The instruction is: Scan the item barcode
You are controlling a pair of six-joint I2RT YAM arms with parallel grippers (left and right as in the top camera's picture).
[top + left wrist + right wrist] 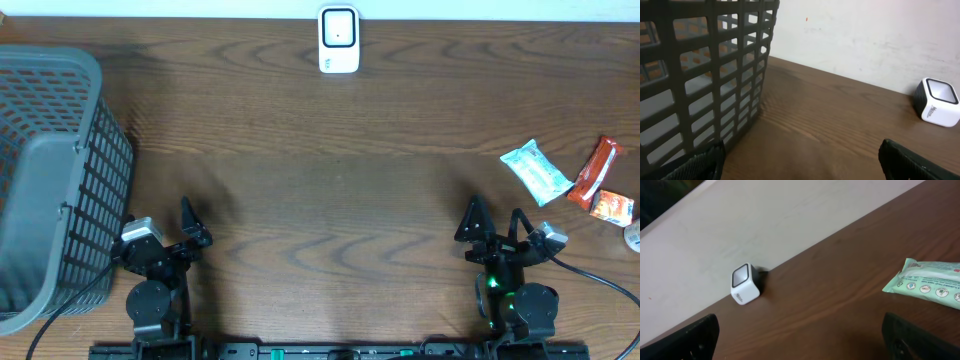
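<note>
Woodgrain in a dark brown runs across the whole table, which meets a plain, pale wall along its far edge. One grey plastic basket with slatted sides stands at the left end of the table, its near corner just beside the left arm. Two arms sit at the near edge, well apart. The left gripper is held well above bare wood with its fingers spread wide and nothing between them. The right gripper is held the same way, fingers wide apart and empty. Three packets lie together near the right edge, all untouched and beyond the right gripper. One pale green and white wipes packet is the largest and lies nearest the table's middle. One white scanner with a dark window stands at the far edge, roughly centred, close to the wall and well apart from the packets. One red wrapper lies just right of the wipes packet, and one orange packet lies touching or nearly touching the wrapper's near end. One small pale object is cut off by the right edge, too little of it showing to tell what it is.
</note>
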